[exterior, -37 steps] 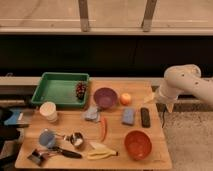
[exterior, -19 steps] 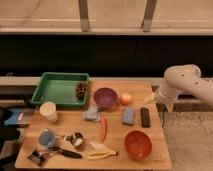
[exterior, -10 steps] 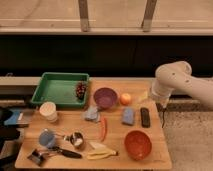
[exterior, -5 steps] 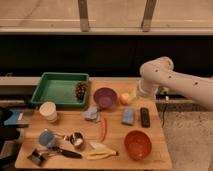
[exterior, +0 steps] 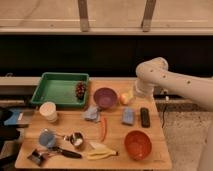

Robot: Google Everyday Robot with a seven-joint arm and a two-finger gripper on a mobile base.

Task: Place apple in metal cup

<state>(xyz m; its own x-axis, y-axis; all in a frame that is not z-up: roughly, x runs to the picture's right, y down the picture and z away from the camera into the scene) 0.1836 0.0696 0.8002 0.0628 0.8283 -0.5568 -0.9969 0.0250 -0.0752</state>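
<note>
Orange-yellow apple [exterior: 123, 98] being rested on wooden table [exterior: 116, 131] — gripper [exterior: 132, 94] being held just at its 2 o'clock, jaws spread, nothing clasped; metal cup [exterior: 76, 139] being seen at 7 o'clock.

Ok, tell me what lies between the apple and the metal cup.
In the camera view, the carrot and blue cloth lie between apple and metal cup; the claw hangs just beside the apple.

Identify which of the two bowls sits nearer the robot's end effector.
The purple bowl: it sits beside the apple, where the end effector is, near the back of the table; the orange bowl is at the front edge.
</note>
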